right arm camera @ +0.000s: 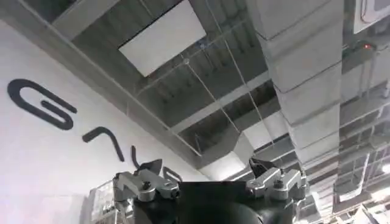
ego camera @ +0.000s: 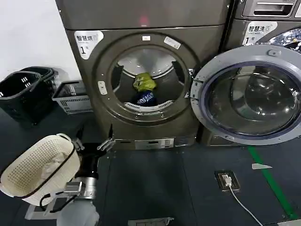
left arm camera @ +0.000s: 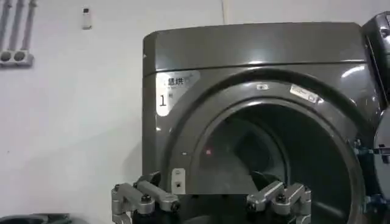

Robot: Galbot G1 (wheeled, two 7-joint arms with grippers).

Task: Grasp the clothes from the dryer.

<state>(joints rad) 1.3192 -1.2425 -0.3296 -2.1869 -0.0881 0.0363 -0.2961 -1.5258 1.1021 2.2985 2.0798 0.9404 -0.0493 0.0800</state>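
With the dryer point(ego camera: 150, 80) door point(ego camera: 249, 96) swung wide at right of frame, we see the clothes in the drum at centre: yellow-green garment point(ego camera: 144, 82) atop the navy one point(ego camera: 146, 98). Our left gripper point(ego camera: 93, 145) sits lower left, jaws spread open, empty, well short of the porthole. Our right gripper point(right arm camera: 210, 187) points at the ceiling, open, empty. Clothes look light, soft, floppy; we'd pinch a bunched fold on the top garment.

The dryer point(ego camera: 141, 75) porthole stands unblocked, its door point(ego camera: 249, 94) swung fully aside to the right, leaving open floor point(ego camera: 155, 183) ahead of the left tool point(ego camera: 92, 143), with black baskets point(ego camera: 26, 92) well off left.
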